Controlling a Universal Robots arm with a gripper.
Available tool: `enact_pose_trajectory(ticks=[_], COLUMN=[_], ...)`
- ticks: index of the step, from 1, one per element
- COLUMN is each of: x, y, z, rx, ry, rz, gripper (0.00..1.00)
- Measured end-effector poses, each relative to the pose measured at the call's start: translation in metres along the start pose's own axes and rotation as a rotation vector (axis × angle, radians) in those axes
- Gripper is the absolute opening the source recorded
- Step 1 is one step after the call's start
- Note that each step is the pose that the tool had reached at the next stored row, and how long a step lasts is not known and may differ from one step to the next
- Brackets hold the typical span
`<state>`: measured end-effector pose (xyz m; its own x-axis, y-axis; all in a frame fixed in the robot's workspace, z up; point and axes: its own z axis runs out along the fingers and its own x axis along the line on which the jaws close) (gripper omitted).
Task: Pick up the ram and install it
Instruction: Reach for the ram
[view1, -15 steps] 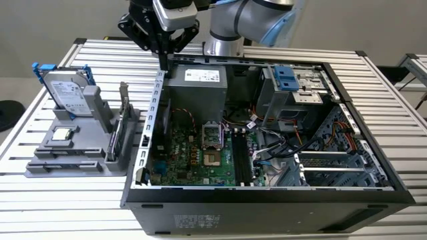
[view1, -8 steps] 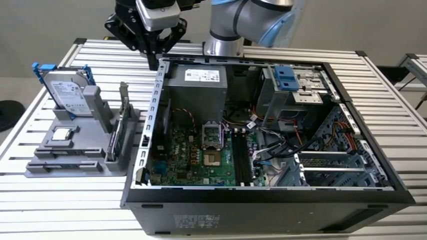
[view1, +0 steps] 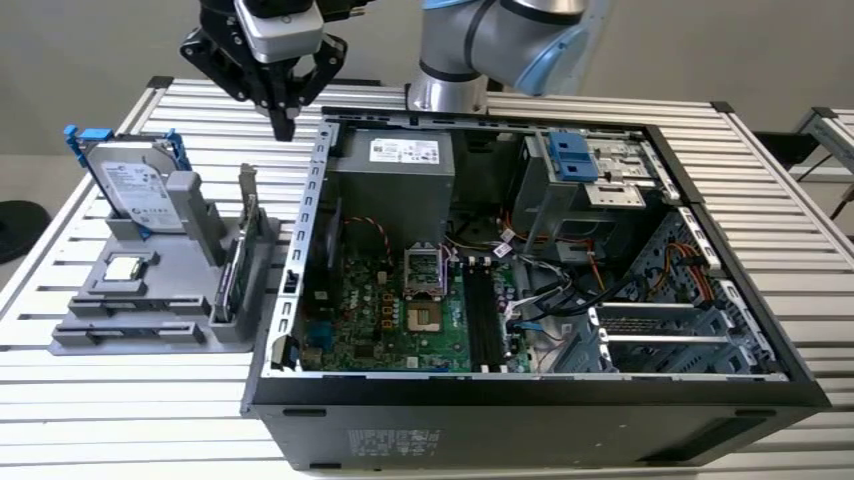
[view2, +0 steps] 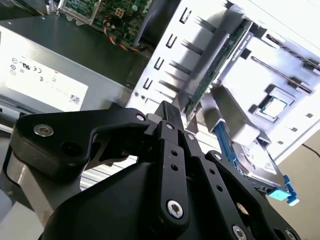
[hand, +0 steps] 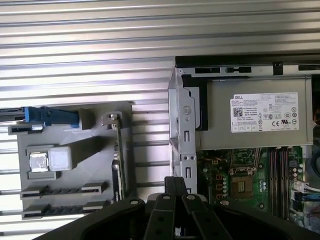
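Seemingly empty, the pinched-shut gripper (view1: 284, 128) hangs near the case wall (view1: 304, 230) — descending here, it could clip that or the bracketed card (view1: 230, 275).

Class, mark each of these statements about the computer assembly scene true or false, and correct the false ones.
1. The gripper is holding the ram. False: the gripper is shut, with nothing seen between its fingers.
2. A hard drive in a blue frame stands in the gray holder. True: the hard drive stands on edge in the gray holder.
3. The computer case is closed. False: the computer case is open and its motherboard shows.
4. A processor chip lies flat on the gray holder. True: the processor chip lies there.
5. The gripper is down inside the computer case. False: it hangs above the table, to the exterior view's left of the case.
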<state>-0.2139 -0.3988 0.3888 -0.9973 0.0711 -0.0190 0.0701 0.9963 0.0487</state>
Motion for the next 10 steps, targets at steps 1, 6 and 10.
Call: enact_pose_trajectory(ticks=[1,6,10], x=[0.0026,0.0162,0.0281], y=[-0.0002,-0.0012,-0.0020], z=[0.0000,0.0003,0.0006], rx=[0.0000,-0.0001,0.0000], ry=[0.0000,-0.0001,0.0000], rz=[0.000,0.000,0.000], gripper=[0.00,0.00,0.00])
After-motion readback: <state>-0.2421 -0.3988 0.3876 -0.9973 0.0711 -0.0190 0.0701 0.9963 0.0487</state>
